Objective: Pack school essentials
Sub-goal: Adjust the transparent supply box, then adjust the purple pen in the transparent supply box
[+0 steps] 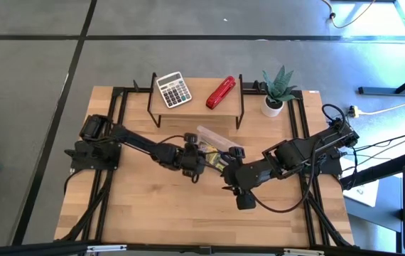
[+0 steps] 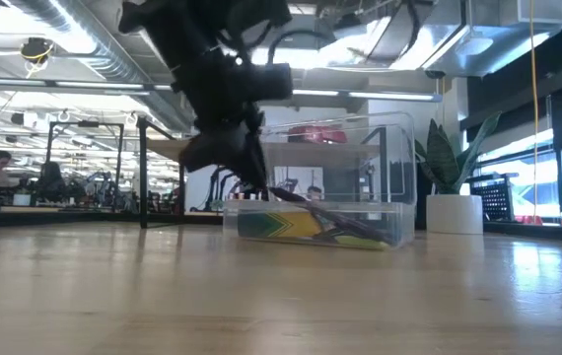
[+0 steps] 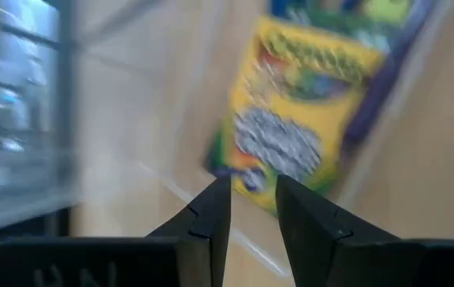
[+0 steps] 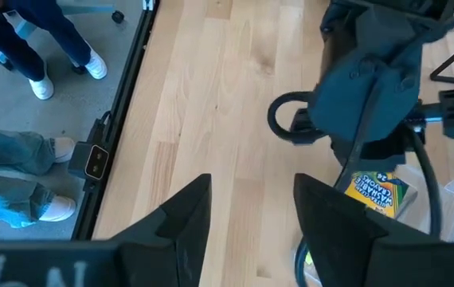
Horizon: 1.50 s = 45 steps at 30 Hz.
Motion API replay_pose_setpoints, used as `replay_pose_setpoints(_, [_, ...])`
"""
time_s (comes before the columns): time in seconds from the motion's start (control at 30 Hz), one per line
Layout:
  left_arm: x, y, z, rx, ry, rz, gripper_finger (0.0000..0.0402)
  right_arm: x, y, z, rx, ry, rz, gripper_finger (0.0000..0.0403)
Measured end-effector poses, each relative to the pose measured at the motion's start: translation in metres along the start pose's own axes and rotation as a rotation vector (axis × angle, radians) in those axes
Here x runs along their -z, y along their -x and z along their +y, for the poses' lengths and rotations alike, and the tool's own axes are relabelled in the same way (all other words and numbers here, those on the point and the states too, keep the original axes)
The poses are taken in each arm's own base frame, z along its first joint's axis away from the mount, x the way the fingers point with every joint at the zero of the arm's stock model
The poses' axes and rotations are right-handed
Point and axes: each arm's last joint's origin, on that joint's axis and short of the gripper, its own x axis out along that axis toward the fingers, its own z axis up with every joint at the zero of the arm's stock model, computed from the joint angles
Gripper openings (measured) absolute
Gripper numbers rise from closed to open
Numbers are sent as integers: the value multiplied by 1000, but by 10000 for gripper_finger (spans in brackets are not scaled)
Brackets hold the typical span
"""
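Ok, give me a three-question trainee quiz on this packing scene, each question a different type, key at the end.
1. True or false: the red stapler lies inside the clear container.
2. Multiple choice: the grey calculator sits on A) the black rack B) the bare tabletop C) the potted plant.
3. Fill in: the left gripper points at the yellow-green ______ box.

Key:
1. False; it rests on the rack at the table's far side.
2. A.
3. Crayon; the right gripper is open, with nothing between its fingers.
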Motion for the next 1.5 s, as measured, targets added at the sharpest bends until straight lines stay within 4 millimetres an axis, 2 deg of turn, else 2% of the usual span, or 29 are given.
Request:
replay_pose_setpoints(0.13, [4,-6,-4,73,5,35,94,0,0,0,0,-1,-1,182])
replay_pose_setpoints(0.43, [6,-7,-2,35,2,47,94,0,0,1,-4,2,-4,182])
replay_pose_setpoints(0.77, [5,-5,-6,138,-1,34,94,1,1,5,-11,12,-5,182])
replay_pose_setpoints(1.2, [1,18,-30,182,-61,-27,94,1,1,5,-11,16,-5,182])
replay_pose_setpoints(1.5, [0,28,-38,200,54,-39,94,1,1,5,-11,13,-5,181])
